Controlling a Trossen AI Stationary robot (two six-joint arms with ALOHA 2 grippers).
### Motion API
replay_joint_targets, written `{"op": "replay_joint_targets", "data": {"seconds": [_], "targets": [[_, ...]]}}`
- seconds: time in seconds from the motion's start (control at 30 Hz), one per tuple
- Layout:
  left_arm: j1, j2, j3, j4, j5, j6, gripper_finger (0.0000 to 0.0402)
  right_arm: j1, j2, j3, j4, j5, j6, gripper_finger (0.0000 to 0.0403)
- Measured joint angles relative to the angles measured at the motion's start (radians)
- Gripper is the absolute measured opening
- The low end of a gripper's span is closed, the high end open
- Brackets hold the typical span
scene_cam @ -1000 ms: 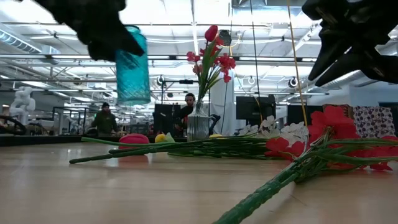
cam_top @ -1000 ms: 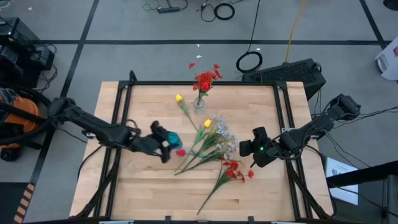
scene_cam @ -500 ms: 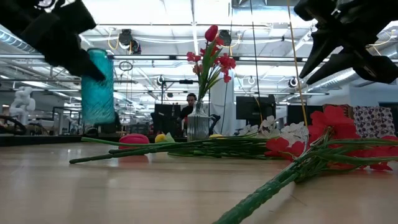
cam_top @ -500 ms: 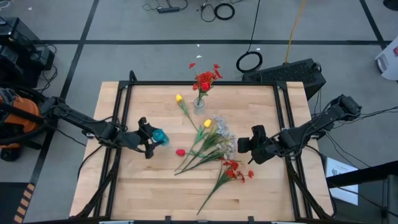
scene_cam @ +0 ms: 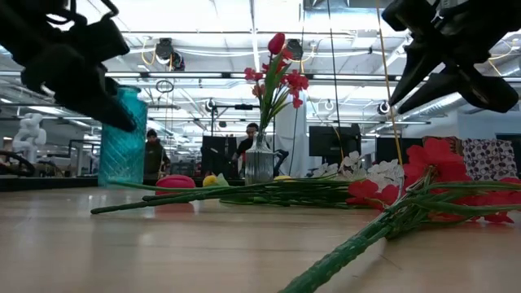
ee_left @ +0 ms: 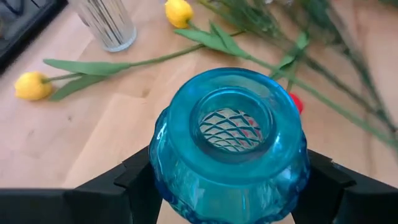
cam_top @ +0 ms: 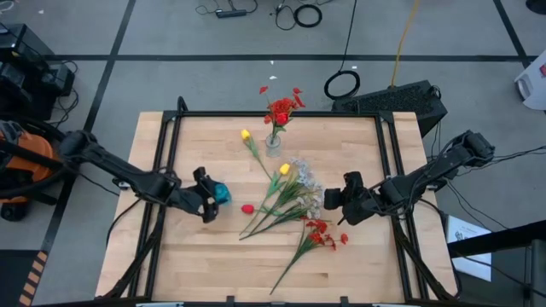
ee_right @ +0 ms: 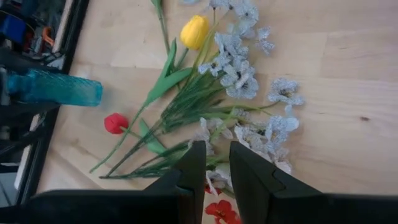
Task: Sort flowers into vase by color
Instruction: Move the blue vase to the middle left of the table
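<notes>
High view: your left gripper [cam_top: 207,198] sits at the table's left-centre, clamped on the blue vase [cam_top: 219,193]; the flowers [cam_top: 286,198] lie in a heap mid-table, just to that gripper's right, stalks running diagonally from near-left to far-right; a lone red bud [cam_top: 247,208] lies between vase and heap; the clear vase [cam_top: 273,141] at the far edge already holds red stems [cam_top: 281,109], with a yellow tulip [cam_top: 246,135] lying beside it; your right gripper [cam_top: 334,200] hovers at the heap's right flank, close to the pale sprays [cam_top: 309,186] and the red blooms [cam_top: 321,234].

Low view: blue vase [scene_cam: 123,137] upright, base at or just above the wood, can't tell if it touches; left gripper [scene_cam: 77,69] wraps its upper part; right gripper [scene_cam: 444,57] hangs above the red blooms [scene_cam: 440,167], clear of them.

Left wrist view: blue vase [ee_left: 229,142] fills the gap between the fingers [ee_left: 134,177], mouth up and empty; yellow tulip [ee_left: 32,85] and clear vase [ee_left: 106,22] beyond.

Right wrist view: fingers [ee_right: 189,171] set narrow, nothing between them; pale sprays [ee_right: 239,78] and a yellow tulip [ee_right: 194,31] directly ahead, stalks crossing the finger line at an angle.

Judgement: right arm is the nearer picker; you'd want the jaws square across a stalk, then carry left toward the blue vase.
</notes>
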Motion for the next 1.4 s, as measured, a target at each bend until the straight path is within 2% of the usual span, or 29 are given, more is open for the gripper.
{"op": "replay_joint_targets", "data": {"seconds": [0.13, 0.43, 0.77, 0.93, 1.0, 1.4], "targets": [[0.000, 0.073, 0.000, 0.023, -0.002, 0.068, 0.0266, 0.000, 0.020, 0.001, 0.005, 0.005, -0.001, 0.0063], [0.004, 0.156, 0.001, 0.280, 0.009, 0.140, 0.0266, 0.000, 0.062, 0.001, 0.026, 0.000, -0.005, 0.0063], [0.099, 0.162, 0.001, 0.314, 0.006, 0.195, 0.0266, 0.001, 0.095, 0.001, 0.045, -0.001, -0.005, 0.0063], [0.181, 0.167, 0.001, 0.367, 0.118, 0.211, 0.0266, 0.001, 0.095, 0.001, 0.078, -0.002, -0.047, 0.0063], [0.201, 0.171, 0.001, 0.364, 0.126, 0.212, 0.0266, 0.001, 0.095, 0.001, 0.084, -0.003, -0.054, 0.0063], [0.219, 0.171, 0.000, 0.359, 0.131, 0.204, 0.0266, 0.001, 0.095, 0.001, 0.087, -0.004, -0.058, 0.0063]]}}
